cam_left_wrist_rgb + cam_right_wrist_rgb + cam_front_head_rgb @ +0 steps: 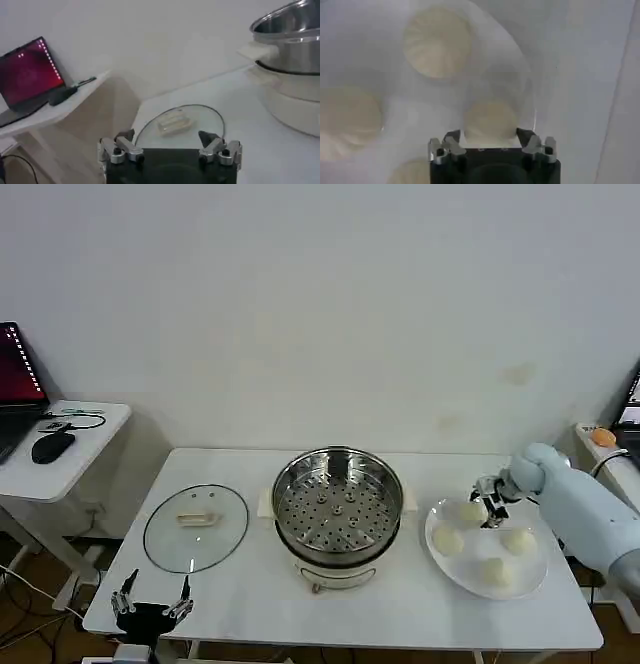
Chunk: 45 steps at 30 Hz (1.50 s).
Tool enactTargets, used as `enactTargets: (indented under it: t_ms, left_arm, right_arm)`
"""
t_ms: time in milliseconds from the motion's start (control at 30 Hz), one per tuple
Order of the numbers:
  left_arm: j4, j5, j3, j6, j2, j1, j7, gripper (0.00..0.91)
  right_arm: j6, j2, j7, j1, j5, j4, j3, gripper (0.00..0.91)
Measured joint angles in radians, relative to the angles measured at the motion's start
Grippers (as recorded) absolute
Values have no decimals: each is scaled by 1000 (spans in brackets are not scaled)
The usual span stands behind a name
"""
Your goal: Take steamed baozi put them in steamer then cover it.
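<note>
Several cream-white baozi lie on a white plate at the table's right. My right gripper is down over the rearmost baozi. In the right wrist view it stands open, its fingers on either side of that baozi. Other baozi lie around it. The shiny steamer stands uncovered at the table's centre, its perforated tray bare. The glass cover lies flat on the table to its left. My left gripper hangs open at the near left edge, short of the cover.
A side table at the far left holds a laptop and a black mouse. The steamer's wall and cream handle rise close beside the left gripper's view. Bare tabletop lies in front of the steamer.
</note>
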Motion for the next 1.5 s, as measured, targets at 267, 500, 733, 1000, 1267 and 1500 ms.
enactTargets:
  t_ms: [267,500,733,1000,1267,1500]
  left_arm:
    - [-7,2,0,-7,0,11,-1,907]
    - [-14,10,3,-9,-2,20,-2,907]
    - [-12,12,11,-9,2,19,-2,907]
    - [5,2,10,-8,14,3,0,907]
    - [-1,3,10,-7,9,10,0,907]
    - [-18,10,-2,-9,-7,29,-3,907]
  right_arm:
    - [-1,-7,5,2,17,7,-2,494]
    - [1,-19,2,9,35,27,-6,474]
    - [-5,-74,-9,61,76,92,-43,484]
    - [-16,-166,-16,233,188,228,-164,484]
    - [5,-183,14,451,340,375,-341,484]
    - [48,-137,64,602,422,477,-508,484]
